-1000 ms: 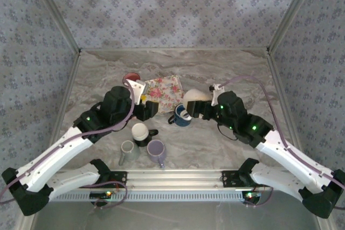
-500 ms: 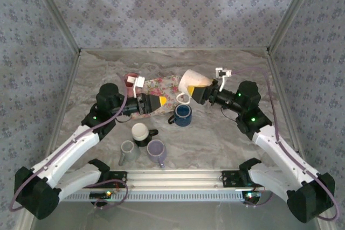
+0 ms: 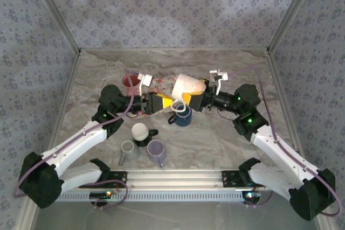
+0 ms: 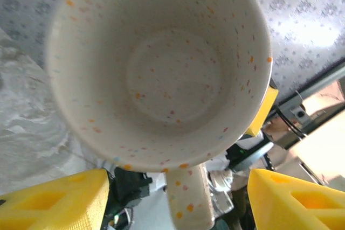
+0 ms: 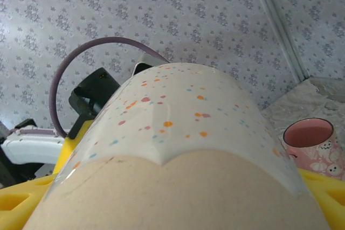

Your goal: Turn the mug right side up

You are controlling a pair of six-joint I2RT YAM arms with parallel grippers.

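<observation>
White speckled mug, tipped sideways, mouth leftward

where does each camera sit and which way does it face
Top external: above and behind the arms, looking down on the table; both arms show, left gripper and right gripper both at the speckled mug.
Left wrist: looks straight into the mug's open mouth; its own yellow fingers at the bottom corners.
Right wrist: looks along the mug's outer wall toward the pink cup; its yellow fingers low at both sides.
Shared: both wrist views see that mug, from opposite ends.
</observation>
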